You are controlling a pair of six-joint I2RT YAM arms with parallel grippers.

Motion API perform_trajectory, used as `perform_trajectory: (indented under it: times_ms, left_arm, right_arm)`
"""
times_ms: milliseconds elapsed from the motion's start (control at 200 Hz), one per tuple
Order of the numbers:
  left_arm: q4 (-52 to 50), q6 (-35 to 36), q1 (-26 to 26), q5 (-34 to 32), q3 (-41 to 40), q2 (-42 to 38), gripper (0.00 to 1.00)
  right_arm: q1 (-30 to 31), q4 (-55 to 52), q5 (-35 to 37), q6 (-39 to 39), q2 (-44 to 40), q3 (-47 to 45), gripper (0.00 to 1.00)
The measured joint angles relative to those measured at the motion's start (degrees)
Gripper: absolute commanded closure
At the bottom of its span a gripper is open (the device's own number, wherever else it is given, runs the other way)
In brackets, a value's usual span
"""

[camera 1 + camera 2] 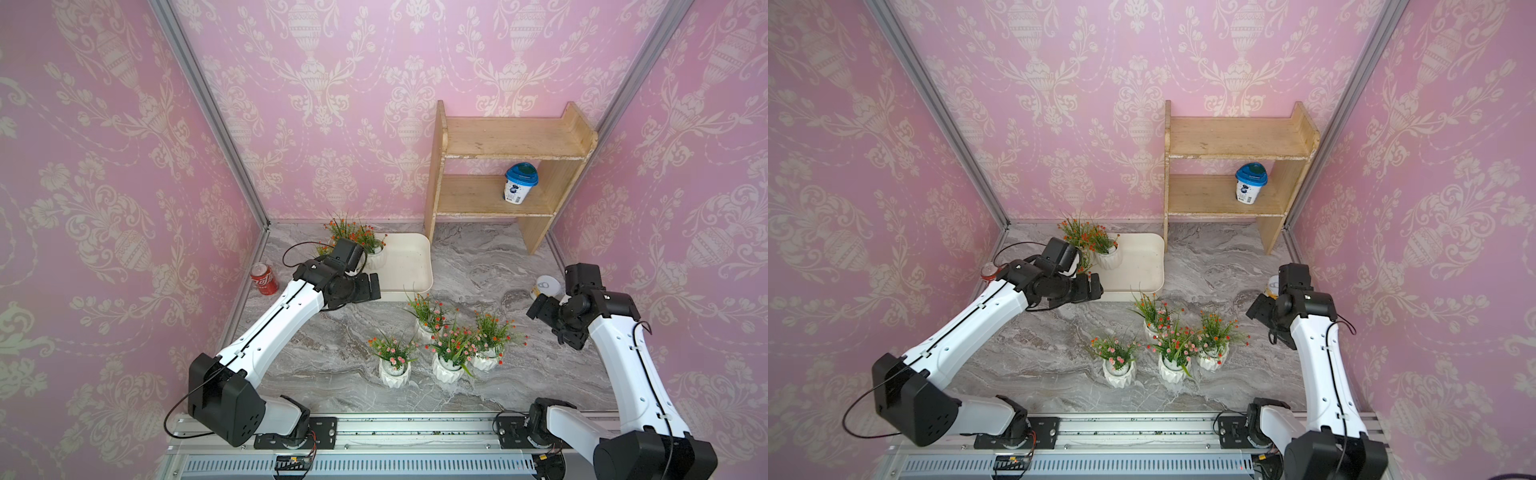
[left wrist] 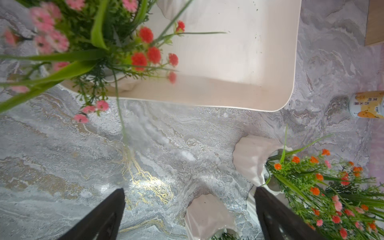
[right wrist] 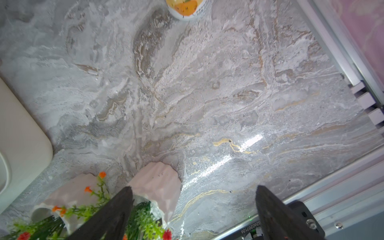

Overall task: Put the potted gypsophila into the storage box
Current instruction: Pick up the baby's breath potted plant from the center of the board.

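The tabletop is read as a clock face seen from above, with 12 at the back wall. The shallow cream-white rectangular plastic storage box is found at 12 o'clock on the grey marble-patterned table.

One potted gypsophila, with orange-red blossoms in a ribbed white ceramic pot, stands inside the box at its 10 o'clock corner. More sprigs beside it are partly covered by the left arm, and it cannot be told whether their pots are inside.

Four more plants stand upright and close together on the table, between the centre and 5 o'clock:
- a pink-flowered plant
- a pink-and-red plant
- an orange-flowered plant
- a second orange plant, nearest the box

The left gripper is held above the table at 10 o'clock, just off the box's near edge. Its black fingers are spread wide and nothing is held. The right gripper is held above the table at 3 o'clock, jaws likewise wide apart and empty.

A red drink can stands at 9 o'clock and a yellow-labelled white can at 2 o'clock. A light wooden two-tier shelf stands at 1 o'clock with a blue-lidded white tub on its lower board.
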Motion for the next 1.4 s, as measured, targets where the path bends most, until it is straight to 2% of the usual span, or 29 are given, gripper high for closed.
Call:
perform_trajectory:
  times_ms: [195,455,676,976,1401]
  left_arm:
    - [1.4,0.0,-1.9,0.0,0.2,1.4,0.01]
    - [2.7,-0.1,-1.9,0.0,0.3,1.4,0.01]
    - [3.0,-0.1,-1.9,0.0,0.3,2.2,0.01]
    - [3.5,-0.4,-1.9,0.0,0.3,2.2,0.01]
    - [3.9,-0.7,-1.9,0.0,0.3,2.8,0.01]
  right_arm:
    - [0.0,-2.0,-4.3,-3.1,0.5,-3.8,0.12]
    - [0.0,-3.0,-5.5,-4.7,-0.8,-7.7,0.18]
    - [0.0,-3.1,-8.7,-5.8,-0.8,-7.9,0.24]
    - [0.1,-2.4,-16.5,-8.3,-0.2,-8.8,0.34]
    - [6.2,1.7,-18.3,-8.3,3.6,-10.4,0.45]
